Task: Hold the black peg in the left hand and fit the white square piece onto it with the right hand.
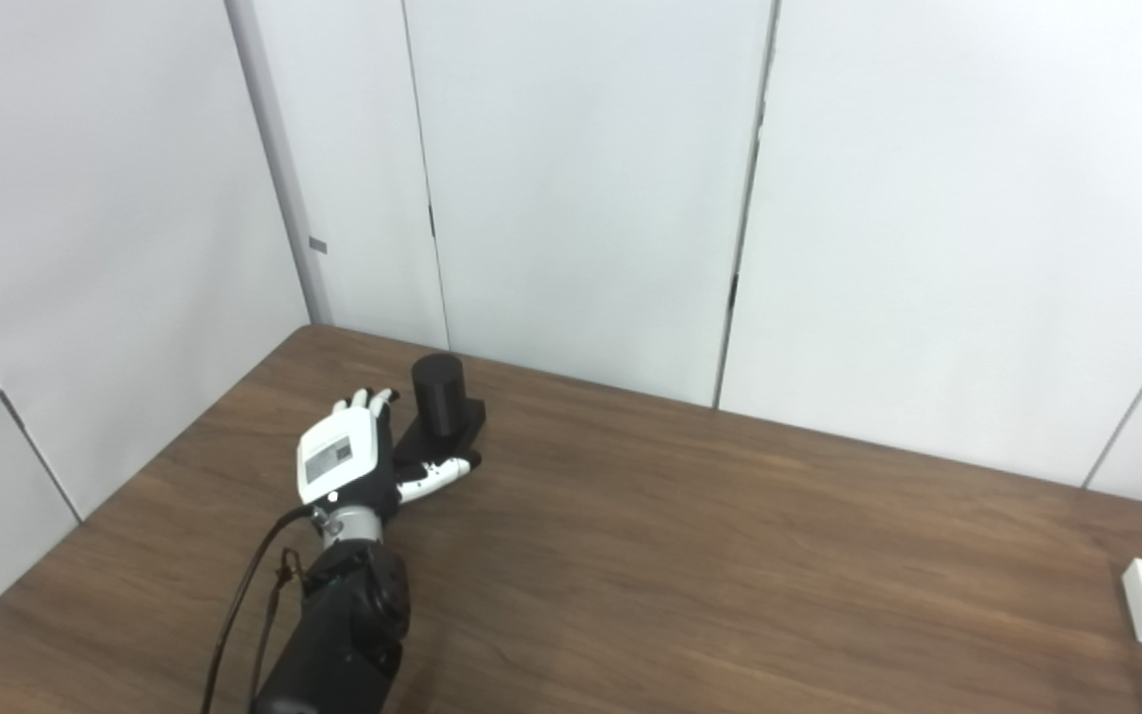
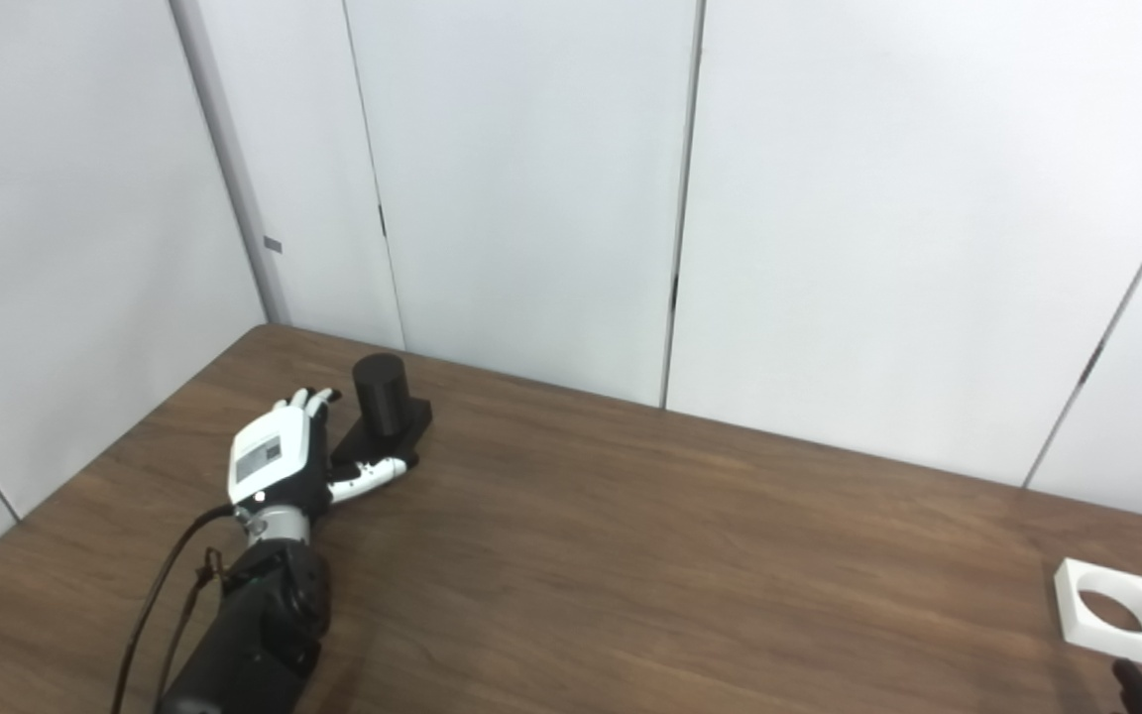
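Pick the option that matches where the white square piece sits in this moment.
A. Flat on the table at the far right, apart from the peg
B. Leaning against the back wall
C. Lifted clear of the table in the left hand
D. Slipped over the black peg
A: the white square piece lies flat on the table at the right edge, far from the black peg beside the left hand.

black peg (image 1: 437, 395), white square piece (image 2: 1113, 610), brown table (image 1: 690, 555)

The left hand (image 1: 348, 461) has a white back plate with a grey label, black-tipped white fingers (image 1: 365, 400), a silver wrist, black forearm and looping black cable.
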Controlling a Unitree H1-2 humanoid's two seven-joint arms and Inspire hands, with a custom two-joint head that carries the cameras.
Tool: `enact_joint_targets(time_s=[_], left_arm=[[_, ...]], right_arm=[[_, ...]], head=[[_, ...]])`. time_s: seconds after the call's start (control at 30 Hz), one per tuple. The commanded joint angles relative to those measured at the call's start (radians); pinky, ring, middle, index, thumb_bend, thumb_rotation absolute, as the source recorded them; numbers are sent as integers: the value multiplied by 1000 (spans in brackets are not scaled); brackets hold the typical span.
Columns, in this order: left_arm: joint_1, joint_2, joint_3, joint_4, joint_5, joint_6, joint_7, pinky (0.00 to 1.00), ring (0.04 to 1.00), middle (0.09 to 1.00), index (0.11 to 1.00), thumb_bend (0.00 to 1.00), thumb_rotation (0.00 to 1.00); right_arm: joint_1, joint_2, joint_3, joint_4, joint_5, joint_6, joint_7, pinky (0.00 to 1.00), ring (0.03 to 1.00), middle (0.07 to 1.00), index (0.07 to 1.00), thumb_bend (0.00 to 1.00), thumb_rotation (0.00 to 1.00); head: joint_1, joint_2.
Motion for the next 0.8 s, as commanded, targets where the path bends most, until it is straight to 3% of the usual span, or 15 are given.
enact_joint_targets(time_s=[0.0,0.33,0.77], left_arm=[[-64,10,10,21,8,1,31,924,968,964,881,957,663],[-109,19,5,158,-92,-6,121,885,942,940,837,955,632],[-140,41,-33,251,-121,-1,174,890,936,933,857,966,640]], right_arm=[[40,25,9,30,3,1,-6,1000,1000,954,1000,722,948],[39,26,10,18,7,18,-13,1000,1000,946,1000,702,949],[46,19,16,8,-2,22,-11,1000,1000,974,1000,702,943]], head=[[0,1],[-7,3],[-5,5]])
